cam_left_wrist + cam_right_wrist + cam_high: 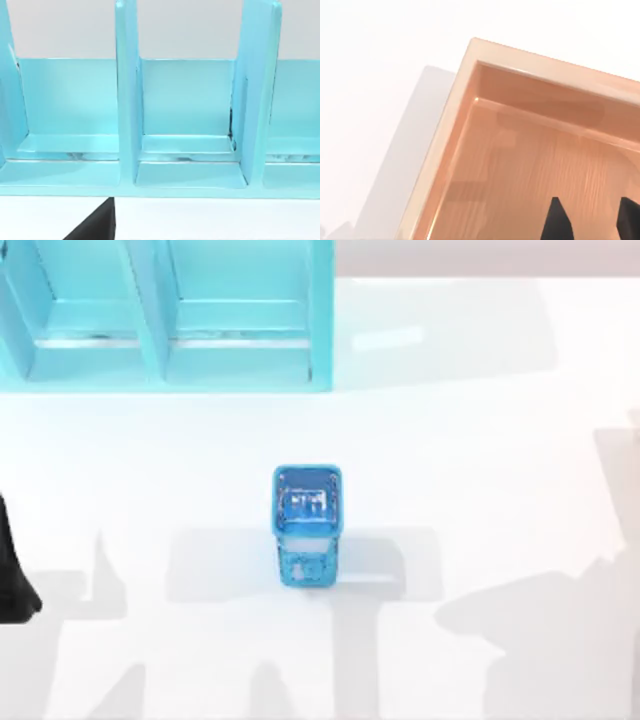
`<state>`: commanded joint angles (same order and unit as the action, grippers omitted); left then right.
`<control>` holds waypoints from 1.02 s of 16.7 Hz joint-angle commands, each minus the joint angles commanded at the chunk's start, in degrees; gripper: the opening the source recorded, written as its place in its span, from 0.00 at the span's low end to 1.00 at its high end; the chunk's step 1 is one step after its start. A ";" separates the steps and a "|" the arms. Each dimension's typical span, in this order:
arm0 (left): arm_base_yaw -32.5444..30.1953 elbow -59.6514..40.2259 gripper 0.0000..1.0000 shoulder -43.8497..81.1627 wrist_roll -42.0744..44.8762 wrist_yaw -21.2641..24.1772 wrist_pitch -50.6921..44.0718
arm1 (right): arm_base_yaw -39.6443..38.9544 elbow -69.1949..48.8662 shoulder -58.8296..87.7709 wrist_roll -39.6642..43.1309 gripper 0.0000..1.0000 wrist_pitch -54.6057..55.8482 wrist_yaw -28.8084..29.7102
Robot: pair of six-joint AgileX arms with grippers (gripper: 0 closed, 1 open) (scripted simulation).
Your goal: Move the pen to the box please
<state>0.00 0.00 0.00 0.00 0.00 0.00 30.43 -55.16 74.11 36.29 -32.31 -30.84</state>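
The pen is out of view. The box is a light wooden tray with a raised rim, and the stretch of its floor that shows is bare. My right gripper hangs open above the box's inside, its two black fingertips apart with nothing between them. My left arm sits at the table's far left edge. My left gripper faces the blue shelf.
A blue mesh cup stands at the table's middle. A light blue shelf unit with upright dividers occupies the back left. Arm shadows fall on the white table at the front and right.
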 joint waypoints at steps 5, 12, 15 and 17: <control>0.00 0.00 1.00 0.00 0.00 0.00 0.00 | 0.00 0.00 0.00 0.00 0.53 0.00 0.00; 0.00 0.00 1.00 0.00 0.00 0.00 0.00 | 0.00 0.00 0.00 0.00 1.00 0.00 0.00; 0.00 0.00 1.00 0.00 0.00 0.00 0.00 | 0.00 0.00 0.00 0.00 1.00 0.00 0.00; 0.00 0.00 1.00 0.00 0.00 0.00 0.00 | 0.00 0.00 0.00 0.00 1.00 0.00 0.00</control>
